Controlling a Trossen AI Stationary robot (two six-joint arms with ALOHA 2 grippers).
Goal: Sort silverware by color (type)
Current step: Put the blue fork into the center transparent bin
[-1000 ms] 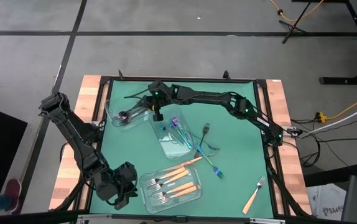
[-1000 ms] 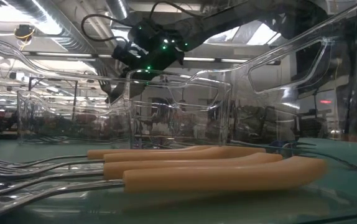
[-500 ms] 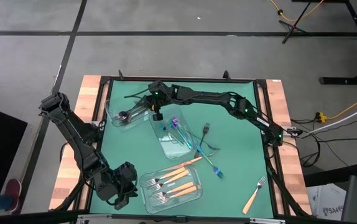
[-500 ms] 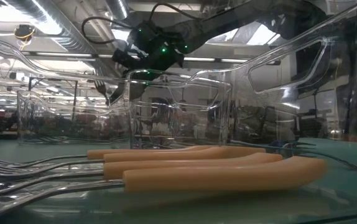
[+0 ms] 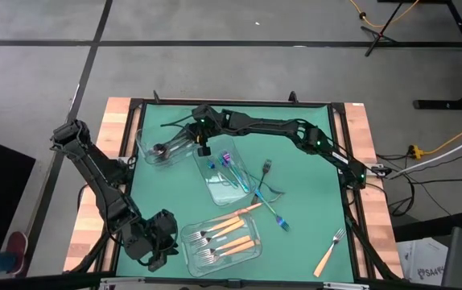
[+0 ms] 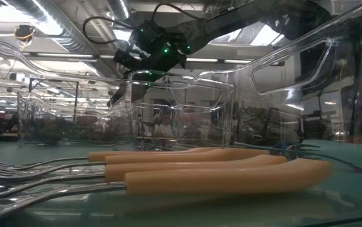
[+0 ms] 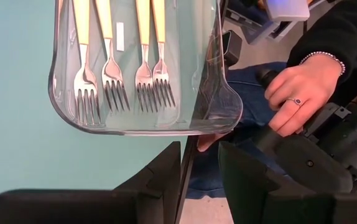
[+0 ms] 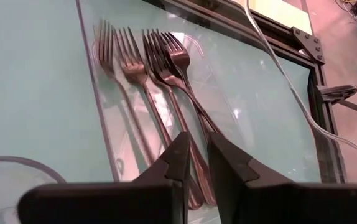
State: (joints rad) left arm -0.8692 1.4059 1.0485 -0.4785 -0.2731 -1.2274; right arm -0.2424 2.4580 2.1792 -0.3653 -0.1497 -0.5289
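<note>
Now a black fork is let go into the far tray
Black forks [image 8: 147, 74] lie side by side in the far clear tray [image 5: 146, 138], prongs toward the table's outer left edge, handles running back under the right gripper [image 8: 194, 163]; its fingers, pinched a second ago, now stand slightly parted with nothing between them, so this fork looks delivered. Orange-handled forks [image 7: 119, 81] fill the near tray [image 7: 135, 127], one lies loose near the right corner [image 5: 331, 251]. Left gripper [image 7: 200, 180] waits parted and empty beside that near tray
</note>
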